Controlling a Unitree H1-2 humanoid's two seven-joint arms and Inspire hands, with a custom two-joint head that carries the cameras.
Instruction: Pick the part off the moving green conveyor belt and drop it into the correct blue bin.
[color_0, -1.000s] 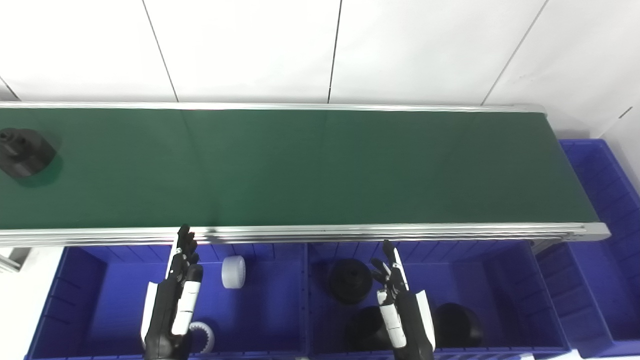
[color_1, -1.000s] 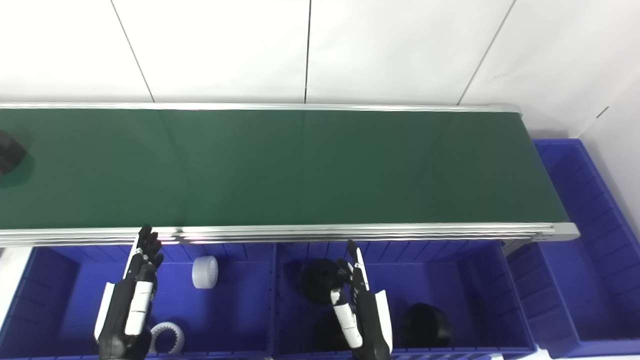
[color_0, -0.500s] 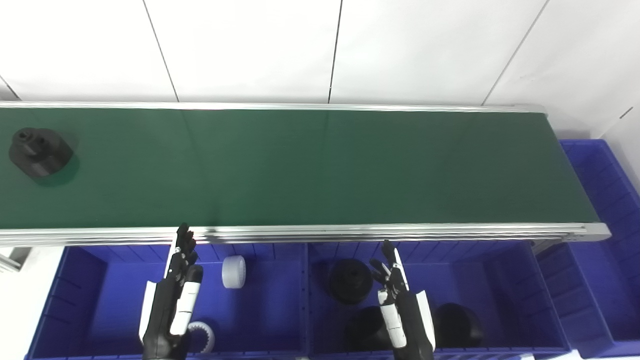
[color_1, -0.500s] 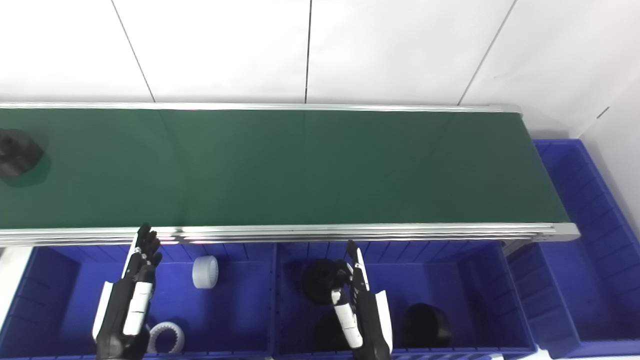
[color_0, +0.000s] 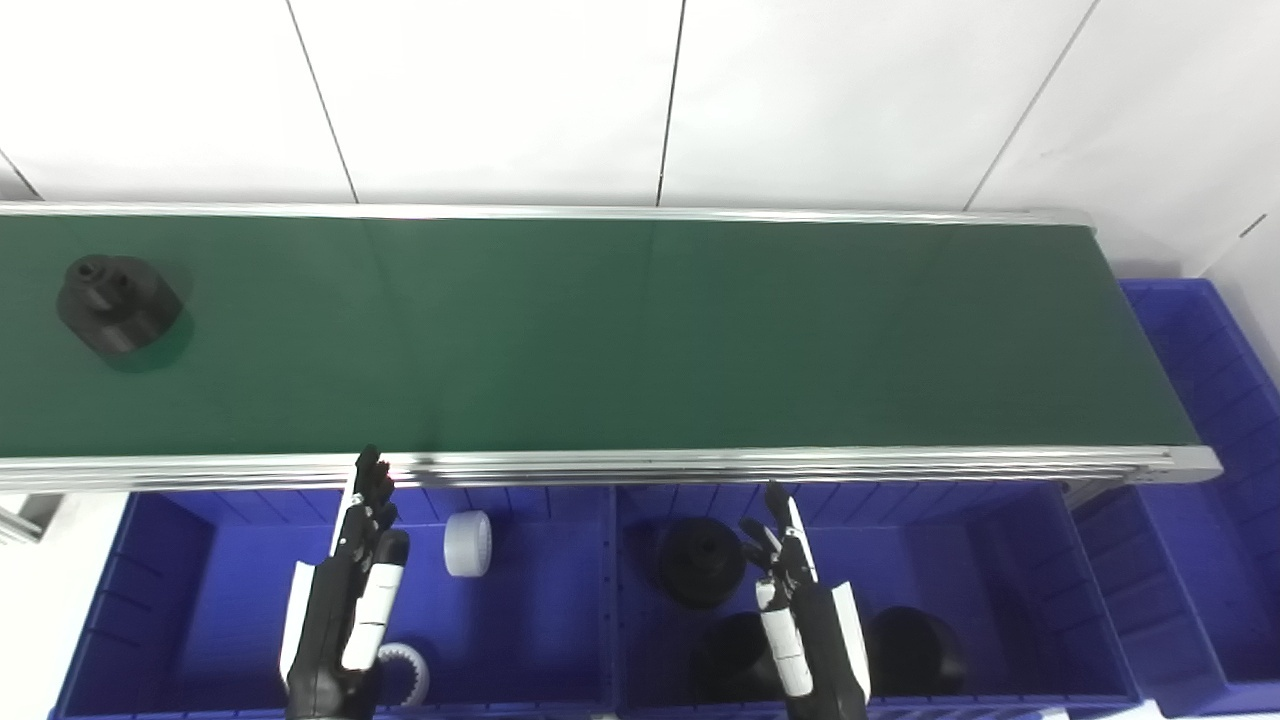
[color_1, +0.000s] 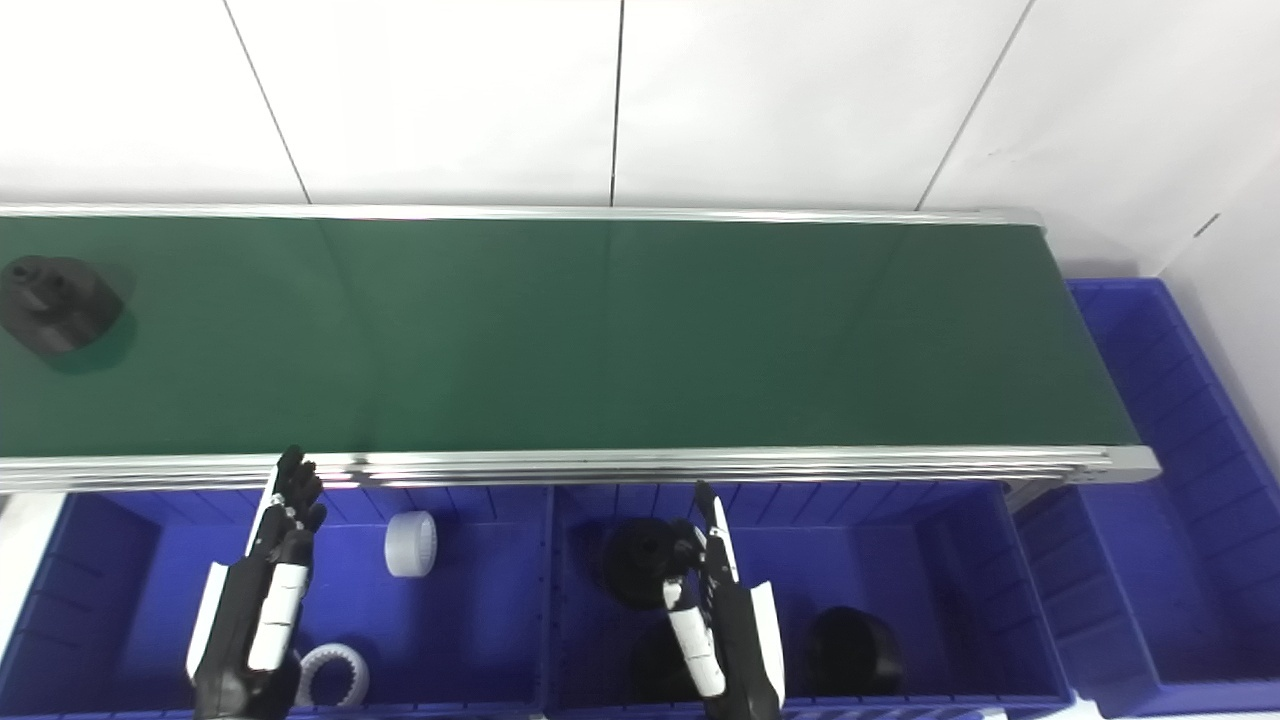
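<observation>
A black round part (color_0: 118, 304) with a raised hub rides at the far left of the green conveyor belt (color_0: 620, 330). Both hands hover below the belt's near rail, over the blue bins. My left hand (color_0: 350, 590) is open, fingers straight and pointing up at the rail, above the left bin (color_0: 170, 600). Over the middle bin (color_0: 1010, 560) my right hand (color_0: 800, 610) is open too, holding nothing. Neither hand is near the part.
The left bin holds a white cylinder (color_0: 467, 543) and a white toothed ring (color_0: 405, 672). In the middle bin lie black parts (color_0: 700, 560), partly hidden by my right hand. Another blue bin (color_0: 1200, 400) stands past the belt's right end. A white wall runs behind.
The black part has travelled rightward along the belt from the left edge of the picture. Both hands have stayed where they were.
</observation>
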